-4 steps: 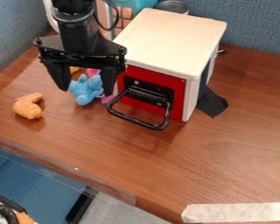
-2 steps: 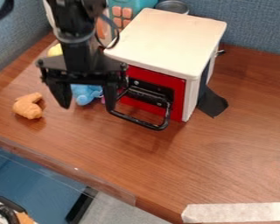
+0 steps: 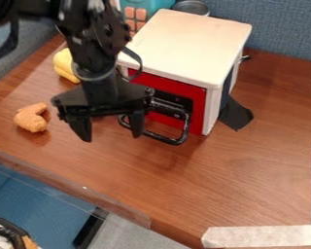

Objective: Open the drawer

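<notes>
The gripper (image 3: 112,135) hangs open in front of the drawer box, its left finger over the table and its right finger at the left side of the black handle. That handle (image 3: 173,141) is a loop sticking out from the red drawer front (image 3: 198,105). The drawer looks shut in the white box (image 3: 189,41). Part of the handle's left side is behind the right finger; whether they touch, I cannot tell.
An orange toy (image 3: 31,118) lies left of the gripper, and a yellow one (image 3: 64,64) lies behind it. Black cloth (image 3: 235,114) is at the box's right side. Pale tape (image 3: 268,235) marks the table (image 3: 249,185) at the front right.
The gripper has come toward the front of the table and a little right, to the handle. It now covers the blue toy. The drawer has not moved.
</notes>
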